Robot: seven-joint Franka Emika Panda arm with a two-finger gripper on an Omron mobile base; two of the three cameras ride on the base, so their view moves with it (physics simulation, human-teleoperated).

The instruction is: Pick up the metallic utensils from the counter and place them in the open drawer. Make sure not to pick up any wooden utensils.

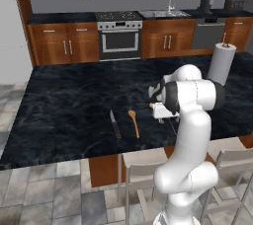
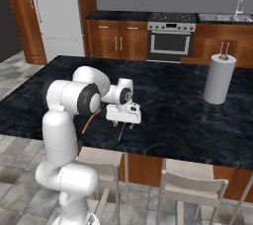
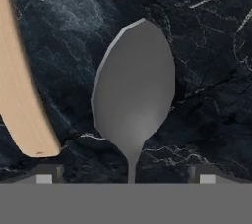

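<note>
Left base view: knife (image 1: 115,124) flat on the counter (image 1: 64,100), just beside a wooden spoon (image 1: 134,122), the two apart. Gripper (image 1: 166,117) low over the stone to the right of both, a thin metal handle showing under it.

Right base view: gripper (image 2: 124,122) pointed down near the counter's (image 2: 173,105) front edge, the metal spoon's (image 2: 120,131) handle slanting out below it. An orange wooden handle (image 2: 90,121) partly hidden behind the arm.

Hand view: spoon (image 3: 134,101) bowl dead centre, neck running down between the fingertips (image 3: 45,174); fingers spread wide, pinching nothing. End of a wooden handle (image 3: 22,100) close at the left, not touching the spoon.

Judged light, stiff, thin and slick, lying flat on hard stone; likely to skid or pivot. Best taken across the narrow neck or handle, low, well off the wood.
</note>
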